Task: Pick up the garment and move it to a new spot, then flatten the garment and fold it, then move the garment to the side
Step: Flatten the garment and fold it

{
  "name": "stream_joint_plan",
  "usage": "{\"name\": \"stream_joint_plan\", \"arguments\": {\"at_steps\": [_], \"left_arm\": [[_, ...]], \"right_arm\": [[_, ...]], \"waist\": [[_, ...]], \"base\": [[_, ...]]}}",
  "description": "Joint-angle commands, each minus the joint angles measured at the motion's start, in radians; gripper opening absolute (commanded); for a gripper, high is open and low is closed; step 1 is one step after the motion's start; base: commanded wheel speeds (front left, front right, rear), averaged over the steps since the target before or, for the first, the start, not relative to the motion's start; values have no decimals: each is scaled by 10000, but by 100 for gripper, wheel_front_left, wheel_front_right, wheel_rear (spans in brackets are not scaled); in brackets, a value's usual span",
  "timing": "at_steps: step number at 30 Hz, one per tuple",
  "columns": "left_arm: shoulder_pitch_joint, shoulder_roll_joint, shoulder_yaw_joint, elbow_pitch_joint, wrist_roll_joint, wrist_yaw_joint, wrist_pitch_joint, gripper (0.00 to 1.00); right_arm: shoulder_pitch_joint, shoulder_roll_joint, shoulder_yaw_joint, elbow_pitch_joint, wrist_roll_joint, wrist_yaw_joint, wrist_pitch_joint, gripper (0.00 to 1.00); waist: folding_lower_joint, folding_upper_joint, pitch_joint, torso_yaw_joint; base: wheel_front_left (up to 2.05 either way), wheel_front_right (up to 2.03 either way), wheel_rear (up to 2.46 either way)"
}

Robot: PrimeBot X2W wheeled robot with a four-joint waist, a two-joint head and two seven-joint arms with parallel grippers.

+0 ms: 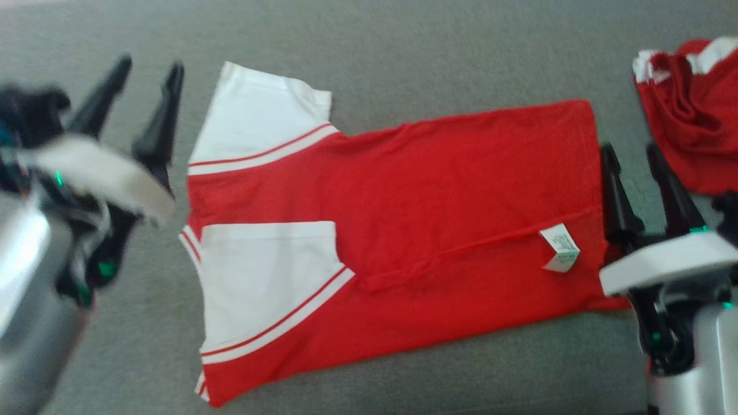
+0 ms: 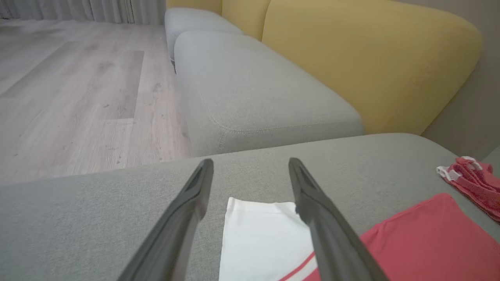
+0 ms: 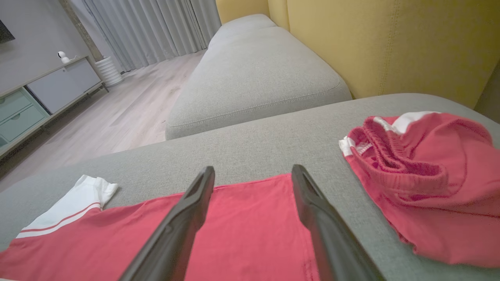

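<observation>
So the red shirt (image 1: 438, 196) is lying flat on the grey sofa cushion (image 1: 403, 46), long way running straight across between the two arms. The left gripper (image 1: 150, 64) sits just off the sleeve end and the right gripper (image 1: 631, 148) is right by the hem, so each has its own end. Both are spread wide, nothing pinched. My guess is the next fold takes both.

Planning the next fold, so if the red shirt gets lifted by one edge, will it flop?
Probably floppy: the shirt lies thin and flat, with soft creases. Likely light: its white sleeve lies flat too. It may cling to the textured cushion.
</observation>
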Motion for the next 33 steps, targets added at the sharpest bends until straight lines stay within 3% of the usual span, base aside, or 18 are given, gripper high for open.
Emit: {"name": "stream_joint_plan", "arguments": {"at_steps": [1, 9, 16, 25, 27, 28, 31, 32, 33], "left_arm": [[-781, 442, 425, -21, -95, -181, 395, 100], [-2924, 988, -233, 2040, 281, -965, 2247, 100], [-3328, 1139, -347, 3361, 245, -938, 2923, 100], [-3202, 1217, -743, 3435, 31, -1280, 3691, 100], [-3182, 1166, -822, 3336, -23, -1298, 3838, 80], [-3177, 1144, -883, 3285, -22, -1322, 3906, 58], [-3202, 1061, -979, 3181, 18, -1342, 3904, 24], [-3216, 1025, -1001, 3162, 55, -1347, 3839, 3], [-3237, 995, -1022, 3158, 104, -1354, 3760, 0]], "right_arm": [[-371, -98, 360, -445, -55, 67, 13, 100], [-1473, -98, 1006, -365, -157, 67, -81, 100], [-1875, -98, 1466, 68, 54, 67, -444, 100], [-1942, -98, 1517, 395, 114, 67, -683, 100], [-2011, -98, 1520, 417, 106, 67, -681, 100], [-2048, -98, 1506, 425, 46, 67, -671, 100], [-2191, -98, 1463, 480, -161, 67, -585, 100], [-2251, -98, 1447, 513, -207, 67, -528, 100], [-2321, -98, 1415, 555, -285, 67, -457, 100]], "waist": [[-2, 0, 500, -366], [-2, 0, 1654, -1215], [-2, 0, 2203, -1847], [-2, 0, 2216, -2024], [-2, 0, 2224, -2017], [-2, 0, 2227, -2004], [-2, 0, 2229, -1943], [-2, 0, 2215, -1908], [-2, 0, 2196, -1865]], "base": [[0, 0, 0], [0, 0, 0], [0, 0, 0], [0, 0, 0], [0, 0, 0], [0, 0, 0], [0, 0, 0], [0, 0, 0], [0, 0, 0]]}}
